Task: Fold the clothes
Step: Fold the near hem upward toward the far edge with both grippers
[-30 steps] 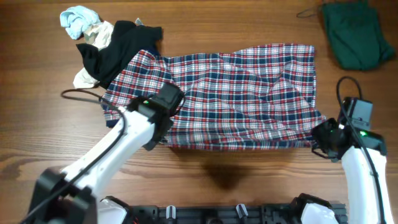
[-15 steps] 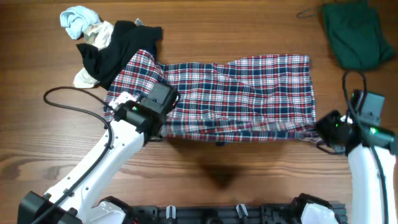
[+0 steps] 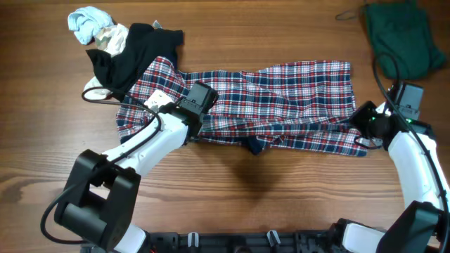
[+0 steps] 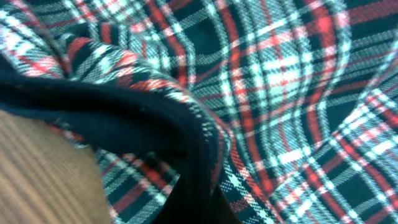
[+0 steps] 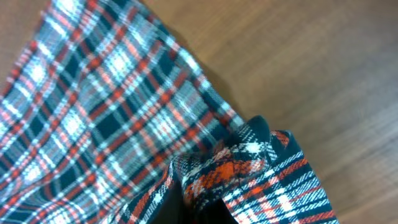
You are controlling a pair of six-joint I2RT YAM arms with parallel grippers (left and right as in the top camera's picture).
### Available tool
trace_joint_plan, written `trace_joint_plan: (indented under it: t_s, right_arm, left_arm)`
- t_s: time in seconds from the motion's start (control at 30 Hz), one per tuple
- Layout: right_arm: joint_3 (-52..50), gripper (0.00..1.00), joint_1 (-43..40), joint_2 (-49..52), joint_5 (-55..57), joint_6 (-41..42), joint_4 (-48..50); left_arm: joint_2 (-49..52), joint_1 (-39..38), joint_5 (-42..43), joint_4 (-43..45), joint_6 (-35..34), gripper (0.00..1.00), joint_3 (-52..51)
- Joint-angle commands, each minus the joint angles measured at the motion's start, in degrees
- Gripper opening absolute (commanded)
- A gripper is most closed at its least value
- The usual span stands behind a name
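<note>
Your plaid garment (image 3: 281,91) lies rumpled across the middle of the table (image 3: 232,190), and both claws are closed on it: the left gripper (image 3: 199,103) pinches its navy-trimmed edge toward 9 o'clock, while the right gripper (image 3: 365,121) grips a bunched corner at 3 o'clock.

Brown wood-grain table (image 3: 281,28), even light, soft shadow near front.
</note>
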Motion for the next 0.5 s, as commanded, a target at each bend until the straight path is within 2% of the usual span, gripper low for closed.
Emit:
trace_joint_plan:
  t_s: [0.0,0.07,0.13,0.17,0.2,0.27,0.3,0.37,0.47]
  right_arm:
    - [1.2,0.08,2.1,1.1,-0.1,-1.2,2.9]
    - [1.2,0.22,2.8,3.1,-0.1,-1.2,4.0]
    - [1.2,0.74,2.8,7.1,-0.1,-1.2,5.5]
    - [1.2,0.91,2.8,8.2,-0.1,-1.3,6.1]
    - [1.2,0.99,2.8,8.7,0.0,-2.6,6.8]
    - [2.0,0.99,2.8,8.4,-0.3,-5.2,7.9]
    - [3.0,0.99,2.8,8.1,-1.8,-7.3,7.5]
    - [6.1,0.99,2.8,6.4,-5.0,-11.2,3.5]
    - [11.2,0.98,2.8,1.0,-11.4,-16.2,-6.8]
  left_arm:
    - [0.5,0.5,-4.7,2.3,0.3,0.21,0.6]
    - [0.5,0.5,-4.9,3.3,0.3,0.43,0.6]
    - [0.5,0.5,-5.9,4.9,0.3,0.64,0.6]
    - [0.5,0.6,-6.2,5.3,0.3,0.73,0.6]
    - [0.5,0.8,-6.4,5.8,0.7,0.82,0.6]
    - [0.4,2.5,-5.7,11.0,9.4,0.98,0.6]
    - [0.4,3.9,-3.6,12.8,14.4,0.99,1.3]
    - [0.4,6.4,1.2,11.1,19.8,0.99,4.6]
    - [0.1,7.3,4.0,2.2,24.3,0.98,11.4]
